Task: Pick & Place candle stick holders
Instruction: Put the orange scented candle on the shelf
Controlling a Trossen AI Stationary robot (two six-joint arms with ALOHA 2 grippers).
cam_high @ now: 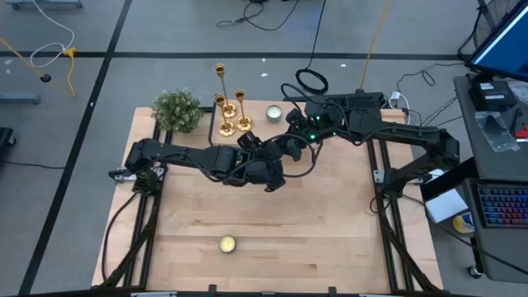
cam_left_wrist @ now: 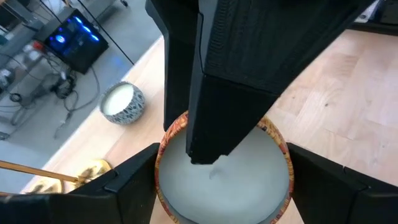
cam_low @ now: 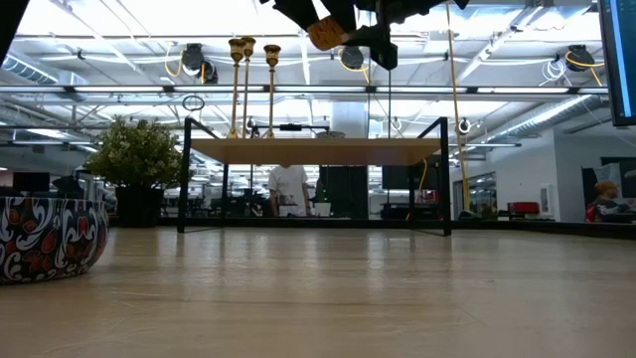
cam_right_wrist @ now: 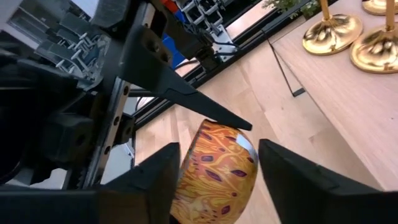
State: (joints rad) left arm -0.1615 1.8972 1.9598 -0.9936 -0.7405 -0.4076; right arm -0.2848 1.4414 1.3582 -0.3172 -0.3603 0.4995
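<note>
Table top [cam_high: 330, 223]: light wood planks, matt, grain seen. Candle stick holders [cam_high: 232, 109]: polished gold-coloured metal, glossy, reflections seen on the flared bases. Candle tin [cam_right_wrist: 217, 174]: smooth glossy wall printed in orange-yellow pattern, white waxy matt fill seen in the left wrist view. Left gripper [cam_left_wrist: 217, 180] and right gripper [cam_right_wrist: 217, 168]: fingers of black matt plastic-like material, faint layered texture. Second tin [cam_left_wrist: 122, 103]: blue-white patterned wall, pale smooth wax. Plant [cam_high: 177, 109]: green, bushy, rough-looking foliage. Table frame [cam_high: 388, 177]: black matt metal bars.
</note>
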